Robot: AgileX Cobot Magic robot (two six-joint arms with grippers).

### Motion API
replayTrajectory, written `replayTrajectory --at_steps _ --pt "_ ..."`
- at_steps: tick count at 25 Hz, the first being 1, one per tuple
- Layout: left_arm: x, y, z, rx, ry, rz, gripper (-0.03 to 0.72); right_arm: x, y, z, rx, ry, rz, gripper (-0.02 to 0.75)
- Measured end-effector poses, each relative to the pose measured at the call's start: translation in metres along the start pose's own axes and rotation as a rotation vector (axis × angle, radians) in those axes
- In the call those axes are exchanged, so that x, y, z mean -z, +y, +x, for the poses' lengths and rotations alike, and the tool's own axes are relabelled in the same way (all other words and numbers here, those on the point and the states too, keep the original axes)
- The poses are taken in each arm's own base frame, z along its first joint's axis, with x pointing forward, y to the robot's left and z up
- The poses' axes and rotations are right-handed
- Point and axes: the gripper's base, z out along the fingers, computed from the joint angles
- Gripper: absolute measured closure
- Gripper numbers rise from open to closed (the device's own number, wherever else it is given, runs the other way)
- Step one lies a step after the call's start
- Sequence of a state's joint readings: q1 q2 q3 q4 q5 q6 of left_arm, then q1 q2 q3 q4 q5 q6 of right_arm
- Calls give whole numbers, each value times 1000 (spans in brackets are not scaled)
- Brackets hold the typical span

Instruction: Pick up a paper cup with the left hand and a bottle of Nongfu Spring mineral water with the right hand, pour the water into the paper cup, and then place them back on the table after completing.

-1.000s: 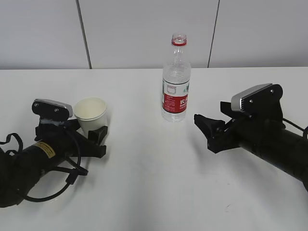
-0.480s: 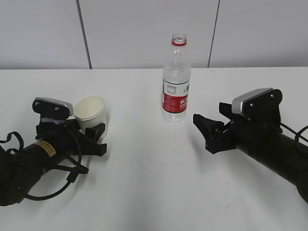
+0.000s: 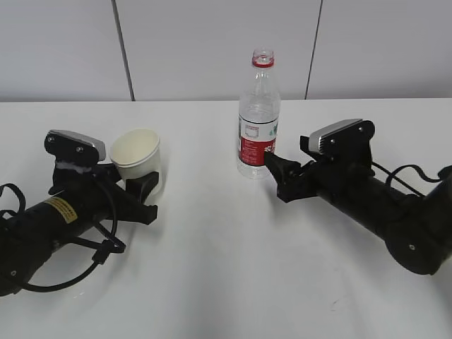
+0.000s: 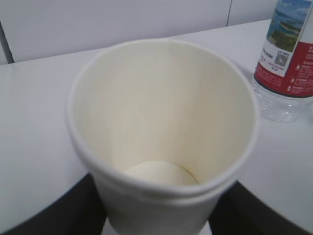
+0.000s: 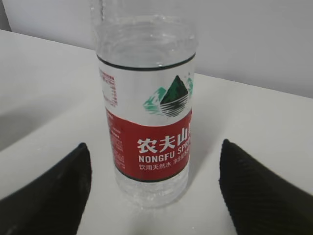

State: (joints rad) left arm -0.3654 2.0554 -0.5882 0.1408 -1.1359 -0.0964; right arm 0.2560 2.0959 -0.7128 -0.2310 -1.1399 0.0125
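An empty white paper cup (image 3: 135, 157) sits between the fingers of my left gripper (image 3: 138, 188), which is shut on its lower part. In the left wrist view the cup (image 4: 161, 137) fills the frame, with the left gripper (image 4: 159, 218) around its base. The Nongfu Spring bottle (image 3: 258, 120), uncapped with a red neck ring and red label, stands on the white table (image 3: 226, 268). Clear water (image 5: 151, 188) shows in the bottle (image 5: 146, 98). My right gripper (image 3: 277, 176) is open just right of the bottle's base. In the right wrist view the right gripper (image 5: 154, 161) has one finger on each side of the bottle, apart from it.
A grey panelled wall (image 3: 212, 42) rises behind the table's far edge. The bottle also shows in the left wrist view (image 4: 288, 58), to the right of the cup. Black cables (image 3: 85, 258) loop under the left arm.
My right arm has moved left until its open fingers are just right of the bottle's base. My left gripper has risen slightly with the cup in it.
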Motion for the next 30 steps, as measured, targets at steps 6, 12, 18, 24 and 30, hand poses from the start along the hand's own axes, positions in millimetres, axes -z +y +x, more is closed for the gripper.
replayTrajectory --at_steps 6,12,18,24,30 --pt "0 -1 1 -7 11 14 316 -31 -4 9 20 -29 -21 83" --pt "0 -2 1 -8 11 17 317 -56 -6 7 48 -86 -46 77" --pt "0 -2 1 -9 11 17 316 -76 -10 6 65 -106 -58 77" --pt "0 -2 1 -9 11 17 316 -87 -11 7 36 -119 -62 79" --pt "0 -2 1 -9 12 17 316 -91 -11 12 31 -117 -67 179"
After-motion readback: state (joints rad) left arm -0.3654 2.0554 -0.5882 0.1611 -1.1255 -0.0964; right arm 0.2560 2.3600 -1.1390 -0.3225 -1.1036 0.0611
